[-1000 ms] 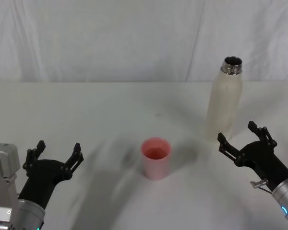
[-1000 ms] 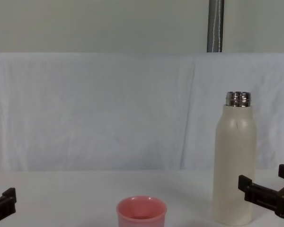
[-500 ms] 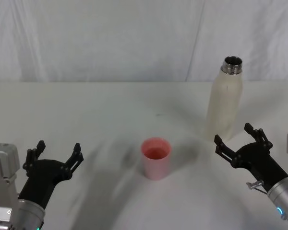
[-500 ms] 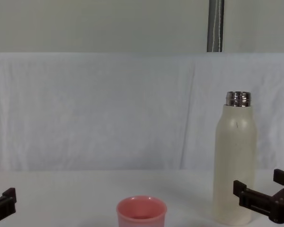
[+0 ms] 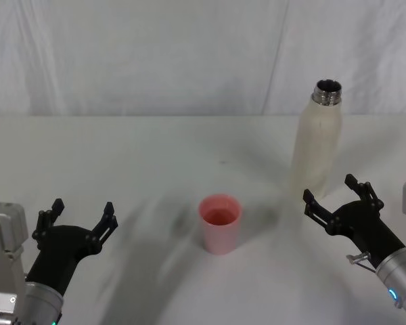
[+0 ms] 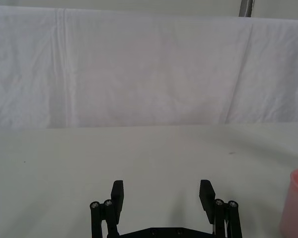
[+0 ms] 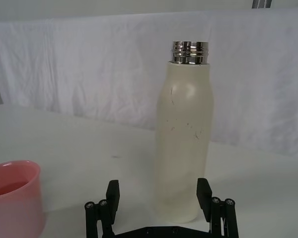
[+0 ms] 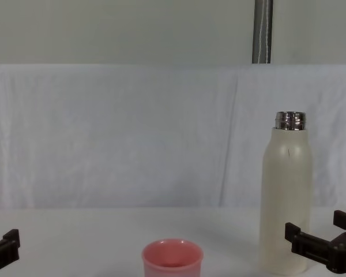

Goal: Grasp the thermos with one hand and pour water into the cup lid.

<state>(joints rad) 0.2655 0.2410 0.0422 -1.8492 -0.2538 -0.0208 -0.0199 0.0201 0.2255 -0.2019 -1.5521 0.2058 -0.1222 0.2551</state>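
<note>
On white-covered table [image 5: 122, 156], before a draped white backdrop [image 5: 155, 54]:

Item 1, thermos [image 5: 317, 142]: tall cream-white matte bottle, rounded shoulders, narrow shiny threaded steel neck, mouth open with no cap. Stands upright at the right rear of the table, well apart from the cup. Faint dark scuffs on its body in the right wrist view [image 7: 185, 144]. Its base is just inside the lower edge of the chest view [image 8: 286, 196]; contents cannot be made out.

Item 2, cup lid [image 5: 220, 223]: small pink plastic cup, round, short, wide mouth, upright near the table's middle, left of the thermos and nearer the robot. Cut off by the frame edge in the chest view [image 8: 172, 258] and in both wrist views [image 6: 297, 203] [image 7: 14, 198]. Whether any liquid lies inside cannot be told.

Item 3, right gripper [image 5: 331, 194]: black, two-jawed, fingers spread wide and empty, just in front of the thermos base, apart from it. Its arm runs off the lower right corner.

Item 4, left gripper [image 5: 81, 211]: black, fingers spread wide, holding nothing, low at the left front, well apart from the cup lid. Only a finger tip enters the chest view [image 8: 4, 244]
</note>
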